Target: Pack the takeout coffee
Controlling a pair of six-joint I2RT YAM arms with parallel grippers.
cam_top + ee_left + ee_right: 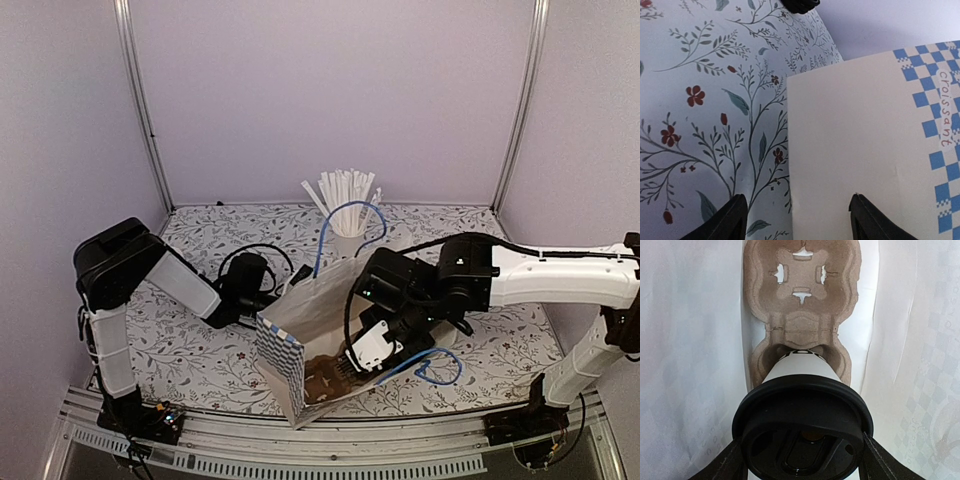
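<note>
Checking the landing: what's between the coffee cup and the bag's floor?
A brown pulp carrier, its nearer pocket around the base of the coffee cup; right wrist view.

Soft, even light fills the overhead view, with a lilac cast and only faint shadows on the worktop [190, 345]. The left wrist view is bright and crisp at centre. In the right wrist view the paper bag [685, 365] glows backlit. The takeout coffee [802, 410] lid, low in frame, is slightly blurred.

Lower centre, an open paper bag [282, 352] stands on the floral table [190, 345]; the right claw [350, 362] reaches inside, straw cup [348, 243] above it.
</note>
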